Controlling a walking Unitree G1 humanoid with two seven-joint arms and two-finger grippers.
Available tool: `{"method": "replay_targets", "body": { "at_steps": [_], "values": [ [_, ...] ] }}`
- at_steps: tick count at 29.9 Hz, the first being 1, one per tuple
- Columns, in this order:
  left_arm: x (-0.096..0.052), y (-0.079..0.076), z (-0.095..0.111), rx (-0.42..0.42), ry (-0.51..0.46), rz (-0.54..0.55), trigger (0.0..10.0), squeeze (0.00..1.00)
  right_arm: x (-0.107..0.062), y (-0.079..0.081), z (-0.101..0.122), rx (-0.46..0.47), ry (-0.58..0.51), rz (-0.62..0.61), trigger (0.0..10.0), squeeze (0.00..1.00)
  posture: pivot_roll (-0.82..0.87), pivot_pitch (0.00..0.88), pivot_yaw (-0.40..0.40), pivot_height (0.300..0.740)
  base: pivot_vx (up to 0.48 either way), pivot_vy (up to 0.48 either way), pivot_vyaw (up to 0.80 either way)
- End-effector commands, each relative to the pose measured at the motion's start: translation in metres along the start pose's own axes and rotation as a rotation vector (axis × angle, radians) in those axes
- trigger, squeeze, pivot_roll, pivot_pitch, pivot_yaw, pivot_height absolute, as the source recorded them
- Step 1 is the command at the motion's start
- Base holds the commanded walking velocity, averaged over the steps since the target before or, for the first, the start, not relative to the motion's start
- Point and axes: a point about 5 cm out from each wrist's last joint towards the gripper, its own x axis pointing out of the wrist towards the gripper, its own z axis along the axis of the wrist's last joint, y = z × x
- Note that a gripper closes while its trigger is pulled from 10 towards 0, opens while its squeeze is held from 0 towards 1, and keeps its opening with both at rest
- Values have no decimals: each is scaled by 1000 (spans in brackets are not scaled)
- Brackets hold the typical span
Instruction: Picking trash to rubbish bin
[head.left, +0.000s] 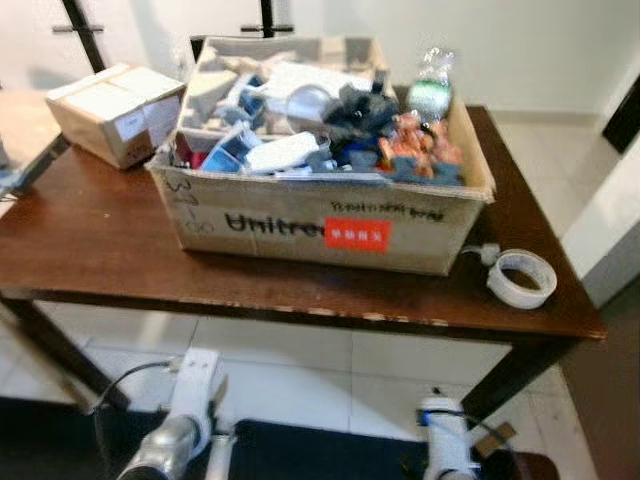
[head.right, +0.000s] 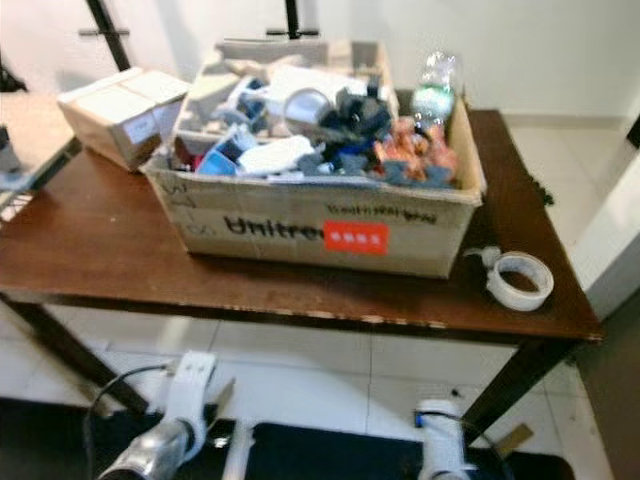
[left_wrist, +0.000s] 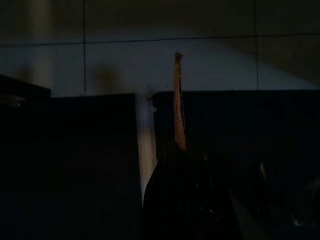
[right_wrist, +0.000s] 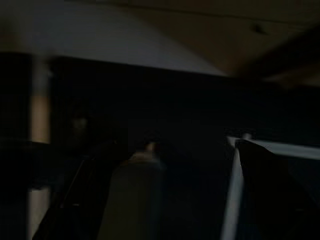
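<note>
A cardboard box (head.left: 320, 215) heaped with trash (head.left: 310, 130) is seen on the brown table (head.left: 90, 250) — both arms are hung low before it, and their finger states cannot be told.

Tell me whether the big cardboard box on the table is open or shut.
Open. The cardboard box has its flaps up, and mixed trash is heaped to its brim on the table.

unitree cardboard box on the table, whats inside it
The cardboard box is heaped with mixed trash: white and blue pieces, dark scraps, something orange at its right end. A plastic bottle sticks up there. Whatever lies underneath is covered.
</note>
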Motion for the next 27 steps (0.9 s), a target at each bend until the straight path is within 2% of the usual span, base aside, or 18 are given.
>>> {"method": "replay_targets", "body": {
  "at_steps": [1, 24, 26, 27],
  "values": [
    [-1, 1, -4, -2, 21, -2, 10000, 0, -3, -9, -11, 10, 36, -26, 10000, 0, 65, 101, 51, 740, 274, 0, 0],
    [-3, 7, -9, 43, 31, 8, 10000, 0, -3, -7, -15, 19, 67, -23, 10000, 0, 51, 114, 60, 740, 22, 0, 0],
    [-4, 7, -10, 49, 33, 7, 10000, 0, -3, -8, -16, 13, 74, -24, 10000, 0, 48, 125, 59, 740, 0, 0, 0],
    [-5, 7, -14, 56, 43, 6, 10000, 0, -5, -14, -21, 2, 86, -37, 10000, 0, 41, 135, 55, 740, 0, 0, 0]
  ]
}}
